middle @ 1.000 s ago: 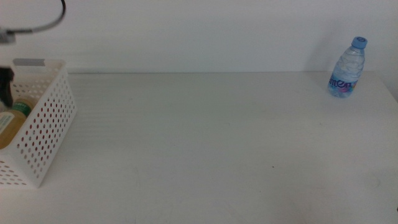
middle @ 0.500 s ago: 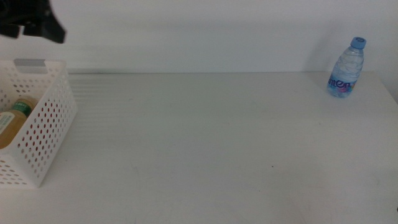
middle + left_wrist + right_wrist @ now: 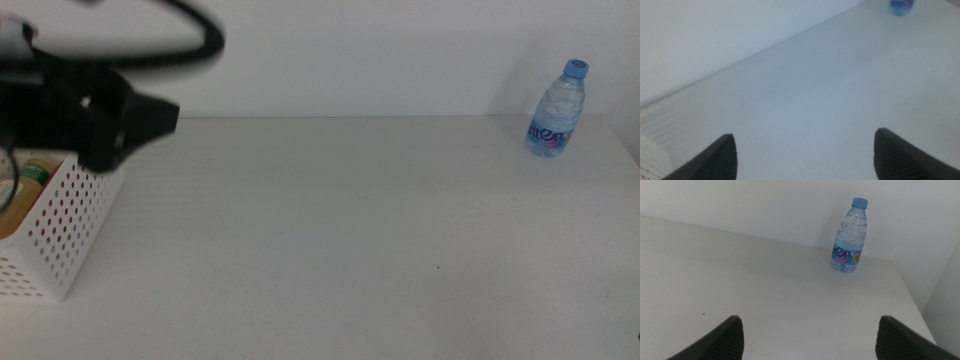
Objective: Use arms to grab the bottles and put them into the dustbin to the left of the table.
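A small blue-capped water bottle (image 3: 558,110) stands upright at the table's far right corner, also seen in the right wrist view (image 3: 849,237) and at the edge of the left wrist view (image 3: 901,5). The white perforated dustbin (image 3: 60,230) sits at the left edge, with a yellow-liquid bottle (image 3: 14,218) lying inside. My left gripper (image 3: 150,115) hangs blurred above the dustbin's far rim, pointing right; its jaws (image 3: 805,142) are open and empty. The right gripper (image 3: 807,325) is open and empty, well short of the water bottle, and does not show in the middle view.
The white table (image 3: 330,220) stretches between the dustbin and the water bottle. A white wall runs behind its far edge. A corner of the dustbin (image 3: 650,155) shows in the left wrist view.
The left arm has risen out of the dustbin and swung right, now covering its far rim. The water bottle and the bottle in the dustbin have not moved.
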